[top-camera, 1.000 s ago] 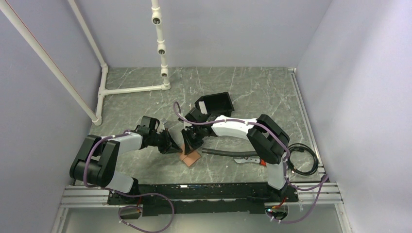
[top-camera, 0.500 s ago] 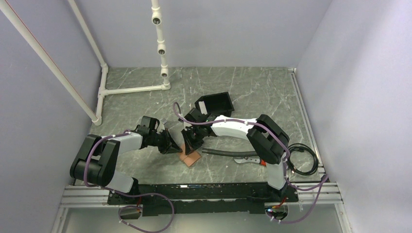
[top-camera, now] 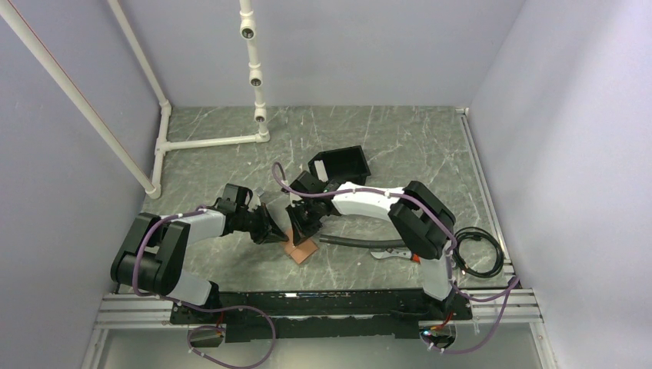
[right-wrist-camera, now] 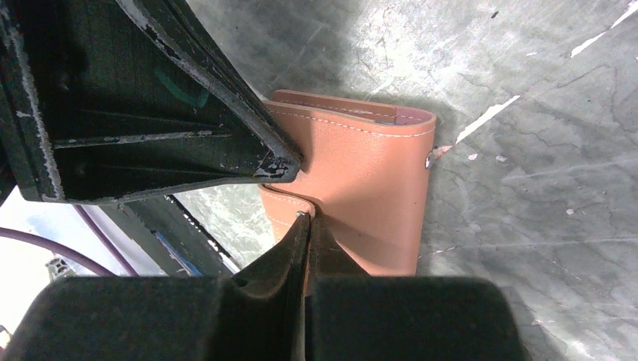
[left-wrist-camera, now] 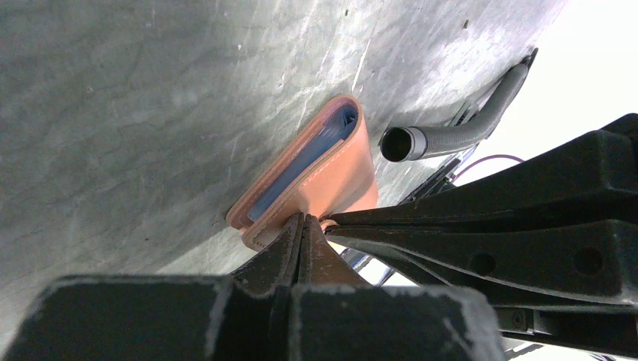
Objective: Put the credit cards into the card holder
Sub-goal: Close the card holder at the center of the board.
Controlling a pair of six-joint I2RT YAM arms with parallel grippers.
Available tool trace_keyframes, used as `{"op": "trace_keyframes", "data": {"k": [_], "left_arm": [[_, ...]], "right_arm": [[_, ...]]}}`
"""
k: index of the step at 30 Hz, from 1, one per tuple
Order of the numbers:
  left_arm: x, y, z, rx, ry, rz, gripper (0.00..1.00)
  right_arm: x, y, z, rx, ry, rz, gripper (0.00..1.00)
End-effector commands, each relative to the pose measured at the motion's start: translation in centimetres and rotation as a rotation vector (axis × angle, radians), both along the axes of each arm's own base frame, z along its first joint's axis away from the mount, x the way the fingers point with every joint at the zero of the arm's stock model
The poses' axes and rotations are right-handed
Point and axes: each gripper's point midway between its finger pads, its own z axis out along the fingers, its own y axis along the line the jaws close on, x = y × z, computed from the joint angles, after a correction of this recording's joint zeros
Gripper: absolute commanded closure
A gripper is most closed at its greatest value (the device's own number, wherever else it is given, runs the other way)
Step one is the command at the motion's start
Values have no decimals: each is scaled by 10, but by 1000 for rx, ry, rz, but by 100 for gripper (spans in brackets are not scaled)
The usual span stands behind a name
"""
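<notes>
Grey marbled tabletop [top-camera: 415,138] is enclosed by plain pale lavender walls [top-camera: 346,46]; white plastic pipe frame [top-camera: 207,142] is mounted far left; even diffuse lighting observed.

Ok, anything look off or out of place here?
Nothing spilled or broken. The wallet lies folded but gaping, blue cards showing inside. The left gripper and right gripper, both shut, crowd tip to tip at one edge. A loose black hose lies close beside the wallet.

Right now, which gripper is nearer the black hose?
Right, narrowly. The right gripper and left gripper pinch the same end of the wallet, the right one toward the hose.
</notes>
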Motion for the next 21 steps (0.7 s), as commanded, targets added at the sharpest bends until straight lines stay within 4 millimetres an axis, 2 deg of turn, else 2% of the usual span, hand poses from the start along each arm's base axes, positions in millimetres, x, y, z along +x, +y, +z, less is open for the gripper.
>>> {"op": "trace_keyframes", "data": {"k": [1,7,10,12,14,17,19,21], "left_arm": [[-7,12,-18,95,15,-2,100],[-9,13,-17,96,12,-2,100],[-8,12,-14,85,10,-4,100],[-5,9,-7,66,-5,-12,100],[2,5,7,42,-35,-18,100],[14,2,34,32,-91,-14,86],[24,3,52,31,-136,-9,71],[30,7,67,34,-166,1,61]], "right_arm": [[7,-46,-70,-281,-63,-45,100],[0,-60,-95,-362,-20,-61,100],[5,-56,-92,-373,-24,-46,100],[8,-36,-65,-275,-38,0,100],[13,-17,-25,-165,-77,26,79],[21,-8,21,-49,-116,42,61],[20,-9,34,3,-111,69,54],[17,-14,35,20,-110,90,46]]}}
